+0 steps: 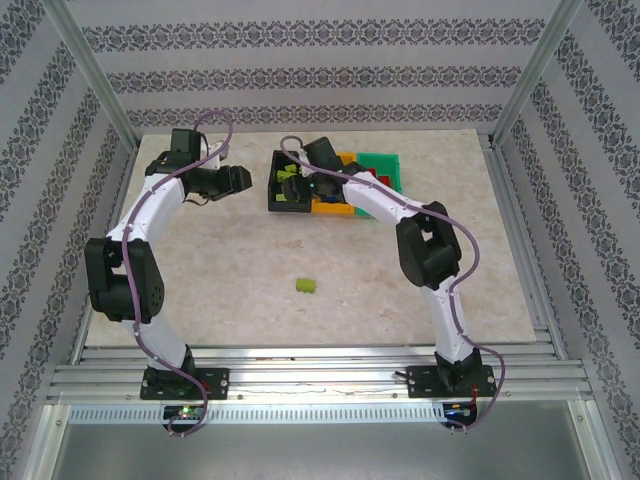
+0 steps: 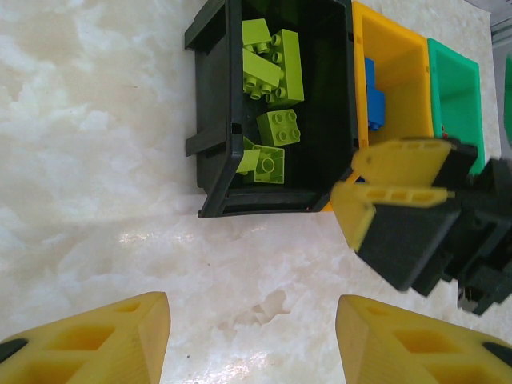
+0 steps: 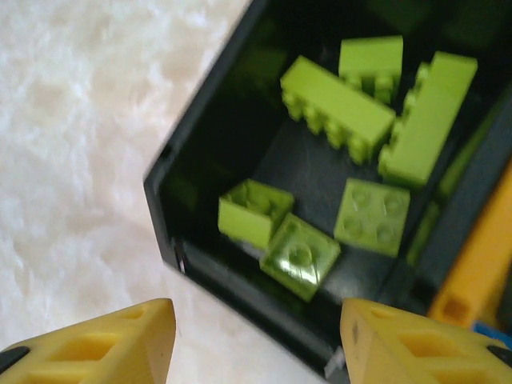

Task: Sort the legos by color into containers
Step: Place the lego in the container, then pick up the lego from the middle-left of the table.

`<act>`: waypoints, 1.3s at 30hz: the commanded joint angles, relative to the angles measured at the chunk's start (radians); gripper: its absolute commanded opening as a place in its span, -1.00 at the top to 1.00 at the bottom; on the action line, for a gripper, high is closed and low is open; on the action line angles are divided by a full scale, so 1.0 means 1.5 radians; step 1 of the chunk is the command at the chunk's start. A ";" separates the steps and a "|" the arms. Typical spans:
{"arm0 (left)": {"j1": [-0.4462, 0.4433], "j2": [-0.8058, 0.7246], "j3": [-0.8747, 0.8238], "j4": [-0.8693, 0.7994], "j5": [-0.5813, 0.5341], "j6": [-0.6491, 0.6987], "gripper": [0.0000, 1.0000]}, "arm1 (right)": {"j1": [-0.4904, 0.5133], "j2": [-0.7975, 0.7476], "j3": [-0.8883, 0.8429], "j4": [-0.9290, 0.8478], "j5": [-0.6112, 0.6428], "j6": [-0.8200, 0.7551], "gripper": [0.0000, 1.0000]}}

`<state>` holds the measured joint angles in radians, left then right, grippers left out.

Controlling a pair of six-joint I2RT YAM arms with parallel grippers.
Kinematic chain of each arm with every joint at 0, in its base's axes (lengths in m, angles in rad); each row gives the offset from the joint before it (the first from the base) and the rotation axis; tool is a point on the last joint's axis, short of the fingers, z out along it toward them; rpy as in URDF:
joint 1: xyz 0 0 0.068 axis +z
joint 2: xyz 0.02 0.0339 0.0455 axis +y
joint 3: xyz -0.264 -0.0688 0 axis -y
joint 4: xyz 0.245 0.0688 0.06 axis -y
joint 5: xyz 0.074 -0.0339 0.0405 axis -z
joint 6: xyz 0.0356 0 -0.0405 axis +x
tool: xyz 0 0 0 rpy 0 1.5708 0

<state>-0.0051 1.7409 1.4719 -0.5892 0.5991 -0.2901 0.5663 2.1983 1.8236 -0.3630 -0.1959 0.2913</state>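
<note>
Two grippers, both released, nothing held. R gripper (image 3: 256, 340) has fingers apart, hovering over near wall of black bin (image 3: 200, 136); lime legos (image 3: 336, 108) lie loose inside. L gripper (image 2: 252, 340) gapes over bare table (image 2: 96, 160), near black bin. Next along sits orange-yellow bin (image 2: 396, 48) w/ blue lego (image 2: 374, 100) in it, then green bin (image 2: 456, 88). Stray lime lego (image 1: 305, 286) sits mid-table, well apart from bins.

One camera sits high over the table (image 1: 230, 270), looking down. Both wrist cameras look down, close, at the black bin (image 2: 256, 200).
</note>
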 commanded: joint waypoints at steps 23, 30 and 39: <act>-0.048 -0.017 -0.002 0.002 -0.022 0.010 -0.14 | -0.075 -0.546 -0.700 0.149 0.131 0.037 -0.16; -0.101 -0.024 -0.008 0.001 -0.049 0.003 -0.14 | -0.161 -0.685 -0.849 0.184 0.130 0.050 -0.16; -0.173 -0.071 -0.144 0.036 -0.057 -0.036 -0.15 | -0.299 -0.793 -0.968 0.254 0.056 0.113 -0.12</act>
<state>-0.2211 1.6779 1.2934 -0.5537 0.5373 -0.3229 0.1474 1.0321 0.3946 -0.0559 -0.0643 0.4118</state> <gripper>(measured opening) 0.572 0.563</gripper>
